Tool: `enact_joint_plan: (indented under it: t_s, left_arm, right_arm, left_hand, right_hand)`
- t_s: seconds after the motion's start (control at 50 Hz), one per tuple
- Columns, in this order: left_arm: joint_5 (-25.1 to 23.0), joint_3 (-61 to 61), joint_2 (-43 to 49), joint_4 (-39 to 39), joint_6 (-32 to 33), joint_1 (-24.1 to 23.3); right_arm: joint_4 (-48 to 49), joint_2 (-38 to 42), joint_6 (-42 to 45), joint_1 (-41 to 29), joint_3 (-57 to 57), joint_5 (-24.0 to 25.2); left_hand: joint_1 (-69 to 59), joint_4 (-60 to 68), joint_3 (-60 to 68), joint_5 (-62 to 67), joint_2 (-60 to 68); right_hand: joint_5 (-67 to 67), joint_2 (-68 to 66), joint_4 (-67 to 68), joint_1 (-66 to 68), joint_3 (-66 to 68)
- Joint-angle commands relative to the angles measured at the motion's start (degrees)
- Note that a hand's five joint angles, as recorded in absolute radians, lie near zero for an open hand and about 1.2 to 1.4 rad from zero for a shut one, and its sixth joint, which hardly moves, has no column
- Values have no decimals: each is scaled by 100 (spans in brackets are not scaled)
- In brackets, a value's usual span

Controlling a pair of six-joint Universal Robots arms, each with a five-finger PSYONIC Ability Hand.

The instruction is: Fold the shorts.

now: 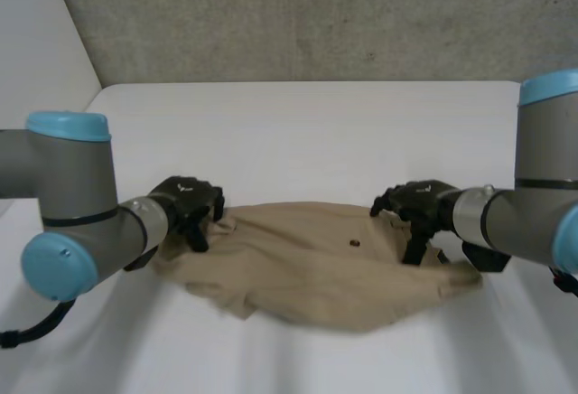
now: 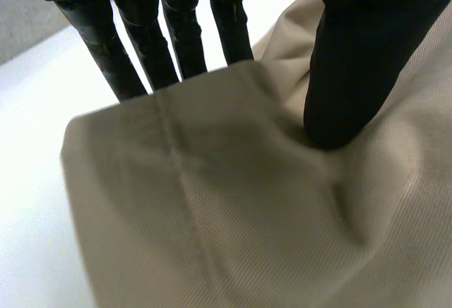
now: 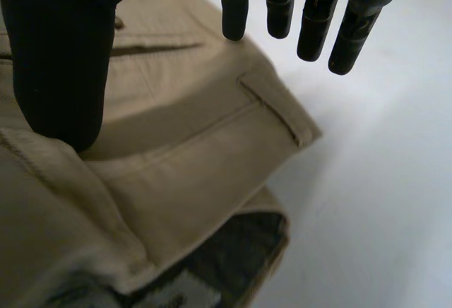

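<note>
Tan woven cloth on the shorts [image 1: 316, 272], matt, finely ribbed, with stitched seams. Smooth white matt table [image 1: 298, 132]. Matt black left hand [image 1: 187, 204] and right hand [image 1: 420, 202], perhaps plastic or rubber. Smooth grey arms [image 1: 77, 177] with faintly glossy light-blue caps [image 1: 68, 126]. Looks rough and speckled on the grey wall [image 1: 316, 14], like concrete.

place: robot lab (most likely) | evidence: bare white table [image 1: 298, 123], rough concrete wall [image 1: 316, 14], left arm [image 1: 77, 195], right arm [image 1: 533, 204]

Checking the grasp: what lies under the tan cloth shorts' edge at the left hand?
Fingers of the black left hand run under the shorts, thumb on top; fingertips are hidden.
</note>
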State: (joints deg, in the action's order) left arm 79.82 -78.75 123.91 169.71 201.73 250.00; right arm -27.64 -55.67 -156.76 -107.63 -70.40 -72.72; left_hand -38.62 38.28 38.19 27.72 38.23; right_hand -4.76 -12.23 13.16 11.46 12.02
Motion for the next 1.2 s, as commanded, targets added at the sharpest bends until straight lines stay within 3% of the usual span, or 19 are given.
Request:
enact_joint_plan:
  t_s: [0.02,0.08,0.1,0.18,0.3,0.42,0.48,0.58,0.88,1.04,1.2]
  left_arm:
    - [60,-536,-482,-34,227,84]
    - [60,-536,-491,71,227,75]
    - [60,-536,-473,254,227,67]
    - [69,-518,-412,702,235,58]
    - [104,-404,-280,1283,288,40]
    - [183,-360,-306,1381,499,5]
    - [218,-404,-350,1372,508,-12]
    - [209,-500,-551,1363,499,-21]
    - [192,-1036,-1649,1433,438,-188]
    - [174,-1177,-2046,1451,438,-285]
    - [183,-1239,-2230,1574,429,-338]
  right_arm:
    - [381,-418,427,32,-834,-40]
    - [488,-419,427,32,-870,-40]
    - [645,-419,418,23,-888,-31]
    - [848,-410,427,-12,-792,-66]
    - [936,-287,435,-47,-510,-75]
    - [1191,-208,260,-39,-167,-198]
    - [1296,-260,-81,-30,-106,-242]
    - [1262,-304,-461,-21,140,-233]
    - [498,583,-952,-73,834,-111]
    - [462,645,-1129,-82,940,206]
    - [462,856,-1191,-302,1125,197]
  left_hand:
    - [-1784,1817,1826,1873,1823]
    - [-2406,2439,2449,2496,2445]
    - [-3340,3374,3383,3430,3379]
    - [-4138,4172,4181,4228,4177]
    - [-4138,4172,4181,4228,4177]
    - [-4138,4172,4181,4228,4177]
    - [-4138,4172,4181,4228,4177]
    - [-4138,4172,4181,4228,4177]
    - [-4138,4172,4181,4228,4177]
    - [-4138,4172,4181,4228,4177]
    - [-4138,4172,4181,4228,4177]
  right_hand:
    - [-519,-772,679,849,793]
    - [-1595,-1848,1756,1926,1870]
    - [-3566,-3819,3727,3897,3841]
    - [-6518,-6771,6678,6848,6792]
    - [-6524,-6777,6684,6854,6798]
    - [-6524,-6777,6684,6854,6798]
    - [-3615,-3868,3775,3945,3889]
    - [-1855,-2108,2015,2185,2129]
    - [-1467,-1720,1627,1797,1741]
    - [-1282,-1535,1443,1612,1557]
    - [-1231,-1484,1391,1561,1505]
